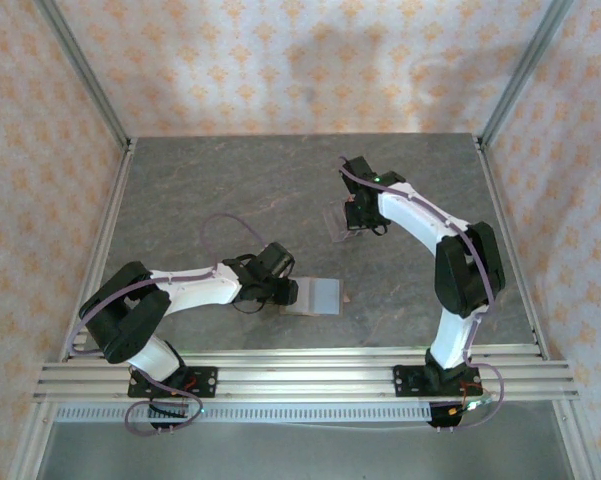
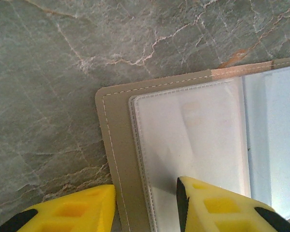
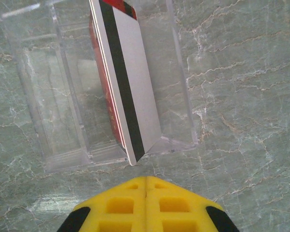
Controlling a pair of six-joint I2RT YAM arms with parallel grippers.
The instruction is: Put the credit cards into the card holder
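The card holder [image 1: 318,297] lies open on the stone table, olive-brown border [image 2: 117,130] around pale clear sleeves. My left gripper [image 2: 145,187] is open and straddles its left edge: one yellow finger [image 2: 87,209] over the table, the other [image 2: 212,205] over the sleeve. The credit cards [image 3: 128,77] stand tilted in a clear slotted rack [image 3: 53,101]. The front card shows a grey back with a black stripe, and a red one [image 3: 93,43] sits behind it. My right gripper [image 3: 145,179] is shut just short of the cards' lower corner, with nothing seen between its fingers.
The clear rack [image 1: 340,226] sits mid-table under the right wrist [image 1: 360,205]. Aluminium rails run along the table's sides and near edge [image 1: 300,372]. Patterned walls enclose the space at the back and both sides.
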